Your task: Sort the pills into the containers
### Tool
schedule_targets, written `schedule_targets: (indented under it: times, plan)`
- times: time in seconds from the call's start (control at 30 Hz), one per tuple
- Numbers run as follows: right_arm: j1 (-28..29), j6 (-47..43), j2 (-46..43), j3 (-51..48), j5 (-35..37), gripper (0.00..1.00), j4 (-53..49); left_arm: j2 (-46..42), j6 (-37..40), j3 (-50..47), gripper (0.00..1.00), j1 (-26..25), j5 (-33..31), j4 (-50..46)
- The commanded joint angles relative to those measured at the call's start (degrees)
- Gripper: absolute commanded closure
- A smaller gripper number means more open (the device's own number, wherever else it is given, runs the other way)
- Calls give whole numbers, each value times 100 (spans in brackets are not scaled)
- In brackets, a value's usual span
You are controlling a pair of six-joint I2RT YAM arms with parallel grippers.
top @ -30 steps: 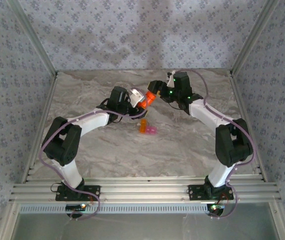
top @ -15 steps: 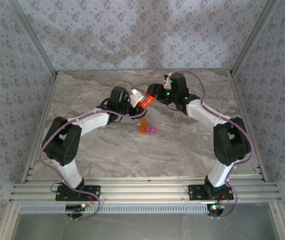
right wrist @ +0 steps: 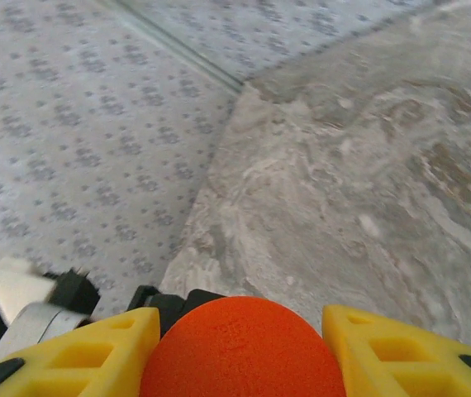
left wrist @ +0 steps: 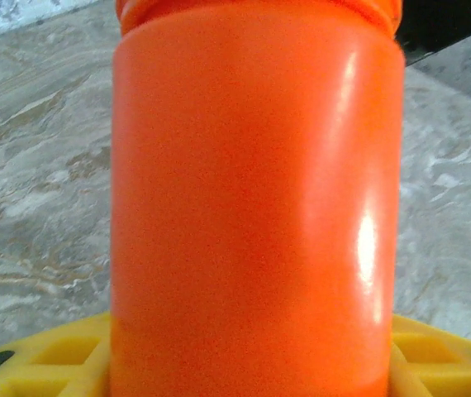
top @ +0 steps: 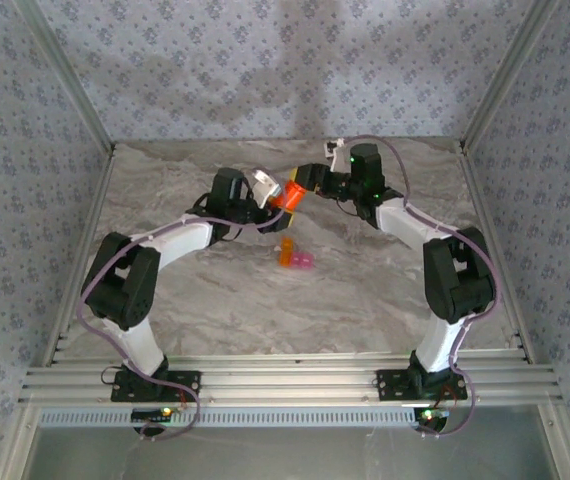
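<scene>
Above the grey marbled table (top: 215, 300), the left gripper (top: 275, 190) is clamped on the body of a tall orange-red plastic cylindrical bottle (top: 287, 194), which it holds tilted in the air. The right gripper (top: 303, 183) has its jaws closed against both sides of the bottle's round top. The tiny joined translucent plastic containers (top: 295, 258), one orange and one pink, lie on the table nearer the arm bases, apart from both grippers.

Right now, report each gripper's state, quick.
Left gripper: closed on the orange bottle.
Right gripper: closed on the bottle's cap.
</scene>
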Motion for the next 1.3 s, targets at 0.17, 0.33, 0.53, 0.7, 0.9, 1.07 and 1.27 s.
schedule_targets:
  times: [0.17, 0.33, 0.53, 0.7, 0.9, 1.07, 1.27]
  plan:
    - [-91, -999, -34, 73, -355, 61, 133, -154, -287, 31, 100, 55, 819, 405]
    - [-66, -1522, -173, 241, -210, 62, -456, -123, -225, 102, 100, 24, 757, 270]
    - [-41, -1672, -254, 405, -155, 44, -870, -106, -163, 120, 100, -8, 643, 230]
    - [-107, -1083, -441, 321, 201, 25, -752, -105, 19, 135, 100, -64, 314, 76]
    - [-226, 187, -579, 139, 819, 23, -660, -137, 457, 131, 100, -250, -510, -163]
    - [-169, 984, -632, 42, 1576, 22, -1276, -152, 663, 107, 100, -360, -1060, -195]
    - [13, 1094, -581, 44, 1681, 21, -1353, -145, 813, 110, 100, -430, -1244, -278]
